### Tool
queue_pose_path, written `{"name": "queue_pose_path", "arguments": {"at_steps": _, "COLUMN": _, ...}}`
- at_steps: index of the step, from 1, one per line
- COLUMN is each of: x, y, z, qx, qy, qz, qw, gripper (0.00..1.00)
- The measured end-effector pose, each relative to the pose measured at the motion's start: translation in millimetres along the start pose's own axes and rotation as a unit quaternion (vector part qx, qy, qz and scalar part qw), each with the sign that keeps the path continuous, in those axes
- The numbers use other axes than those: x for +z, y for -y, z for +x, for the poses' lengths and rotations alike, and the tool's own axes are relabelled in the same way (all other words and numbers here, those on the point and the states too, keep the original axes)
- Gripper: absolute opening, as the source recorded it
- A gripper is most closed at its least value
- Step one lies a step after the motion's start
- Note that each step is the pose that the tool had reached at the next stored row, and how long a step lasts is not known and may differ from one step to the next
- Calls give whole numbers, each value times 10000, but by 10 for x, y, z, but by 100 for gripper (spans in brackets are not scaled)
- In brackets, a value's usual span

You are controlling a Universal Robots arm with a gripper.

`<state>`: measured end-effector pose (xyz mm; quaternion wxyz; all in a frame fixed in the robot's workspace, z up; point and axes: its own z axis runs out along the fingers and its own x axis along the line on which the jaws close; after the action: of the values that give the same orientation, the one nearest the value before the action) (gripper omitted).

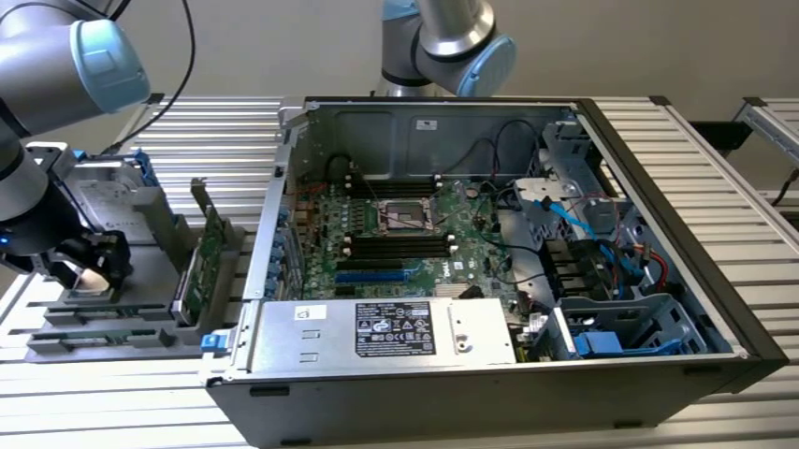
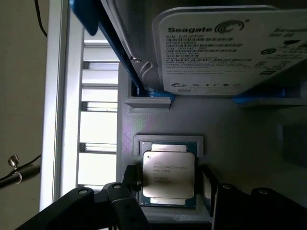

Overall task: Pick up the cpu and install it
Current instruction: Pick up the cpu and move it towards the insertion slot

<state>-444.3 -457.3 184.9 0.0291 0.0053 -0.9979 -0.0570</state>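
- Wrist view: the cpu (image 2: 168, 175) lies flat in a square recess of a grey plastic holder (image 2: 230, 134), with its metal top facing up.
- The gripper (image 2: 168, 180) hangs right over it. Its black fingers (image 2: 131, 177) are spread wide, one on each side of the chip and just beside its edges. Whether they touch it cannot be told. The chip sits in its recess, not lifted.
- The cpu is a small, thin square. It has a smooth silver-grey metal lid with faint print, set on a green board that shows as a narrow rim.
- It is probably light and stiff, but fragile. The polished lid looks slippery, and the contacts underneath should not be pressed or scraped.
- The best hold seems to be on two opposite side edges, kept level and gripped gently.
- Beyond the recess is a hard drive (image 2: 225, 48) with a white printed label, held in a blue bracket (image 2: 156, 94).
- Exterior view: the gripper (image 1: 94, 269) is at the holder (image 1: 150, 271) on the exterior view's left, which rests on a ribbed metal table (image 1: 699, 187). The cpu (image 1: 85, 281) glints between the fingers.
- Beside the holder, an open case (image 1: 425, 140) shows a green motherboard (image 1: 374, 253). A square, metal-framed socket (image 1: 406, 215) sits near its middle, well apart from the chip.
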Motion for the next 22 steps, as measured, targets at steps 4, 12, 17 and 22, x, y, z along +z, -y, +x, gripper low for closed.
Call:
{"name": "queue_pose_path", "arguments": {"at_steps": 4, "x": -2, "y": 0, "z": -2, "qx": 0, "qy": -2, "qz": 0, "qw": 10000, "gripper": 63}}
{"name": "queue_pose_path", "arguments": {"at_steps": 12, "x": -3, "y": 0, "z": -1, "qx": 1, "qy": -7, "qz": 0, "qw": 10000, "gripper": 61}}
{"name": "queue_pose_path", "arguments": {"at_steps": 17, "x": -3, "y": 0, "z": -2, "qx": 4, "qy": -11, "qz": 0, "qw": 10000, "gripper": 55}}
{"name": "queue_pose_path", "arguments": {"at_steps": 22, "x": -6, "y": -1, "z": -2, "qx": 4, "qy": -13, "qz": -1, "qw": 10000, "gripper": 55}}
